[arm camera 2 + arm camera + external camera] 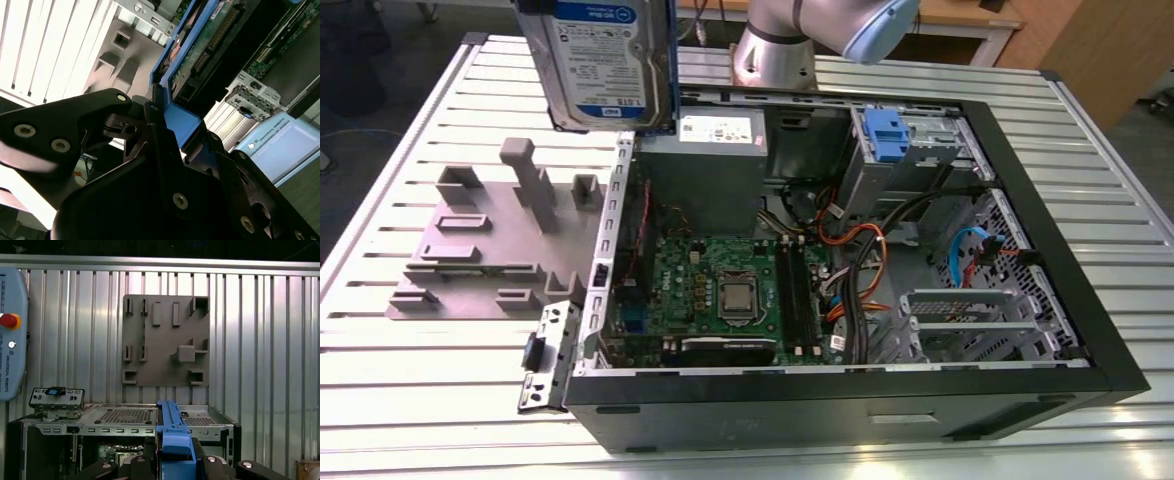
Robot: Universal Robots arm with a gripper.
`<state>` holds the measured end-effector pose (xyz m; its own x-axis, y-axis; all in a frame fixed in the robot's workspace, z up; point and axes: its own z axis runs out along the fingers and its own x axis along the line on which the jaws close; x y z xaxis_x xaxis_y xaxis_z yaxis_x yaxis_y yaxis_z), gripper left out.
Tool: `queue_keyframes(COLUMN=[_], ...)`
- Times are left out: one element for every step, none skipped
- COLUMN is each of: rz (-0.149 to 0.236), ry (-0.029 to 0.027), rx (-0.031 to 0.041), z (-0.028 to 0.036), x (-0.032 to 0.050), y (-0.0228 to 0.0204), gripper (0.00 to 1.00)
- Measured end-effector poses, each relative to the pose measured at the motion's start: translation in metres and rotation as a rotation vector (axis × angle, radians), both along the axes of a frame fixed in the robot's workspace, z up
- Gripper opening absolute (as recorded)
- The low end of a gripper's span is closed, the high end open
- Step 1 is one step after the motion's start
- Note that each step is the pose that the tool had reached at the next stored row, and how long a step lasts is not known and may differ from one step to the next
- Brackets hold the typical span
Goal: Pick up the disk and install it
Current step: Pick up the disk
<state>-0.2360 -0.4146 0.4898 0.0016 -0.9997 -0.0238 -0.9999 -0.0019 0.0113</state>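
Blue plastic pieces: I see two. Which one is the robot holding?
The rails on the silver disk, held by the pincer above the table. The other, a blue clip, stands inside the open computer case.

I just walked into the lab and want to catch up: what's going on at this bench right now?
A robot arm's gripper is shut on the disk, gripping it at its blue side rails and holding it upright in the air. In the exterior view the disk hangs over the far end of the slatted metal table, between the grey fixture and the open computer case. It is not yet installed in the case.
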Motion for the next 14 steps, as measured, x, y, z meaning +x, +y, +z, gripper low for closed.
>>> queue_keyframes(rz=[0.0, 0.0, 0.0, 0.0, 0.0, 0.0, 0.0, 0.0, 0.0, 0.0, 0.0, 0.0, 0.0, 0.0], ry=[0.0, 0.0, 0.0, 0.0001, 0.0001, 0.0, 0.0, 0.0, 0.0001, 0.0001, 0.0, 0.0, 0.0, 0.0], rx=[-0.0001, -0.0002, -0.0003, -0.0003, -0.0004, -0.0005, -0.0005, -0.0006, -0.0006, -0.0007, -0.0007, -0.0007, -0.0008, -0.0009], z=[-0.0001, -0.0002, -0.0003, -0.0003, -0.0004, -0.0005, -0.0007, -0.0007, -0.0008, -0.0009, -0.001, -0.0011, -0.0012, -0.0013], x=[0.0019, 0.004, 0.0059, 0.0078, 0.0098, 0.0117, 0.0135, 0.0156, 0.0176, 0.0195, 0.0214, 0.0232, 0.025, 0.0268], y=[-0.0001, -0.0002, -0.0003, -0.0004, -0.0005, -0.0006, -0.0007, -0.0007, -0.0009, -0.0009, -0.001, -0.0011, -0.0011, -0.0012], gripper=[0.36, 0.36, 0.36, 0.36, 0.36, 0.36, 0.36, 0.36, 0.36, 0.36, 0.36, 0.36, 0.36, 0.36])
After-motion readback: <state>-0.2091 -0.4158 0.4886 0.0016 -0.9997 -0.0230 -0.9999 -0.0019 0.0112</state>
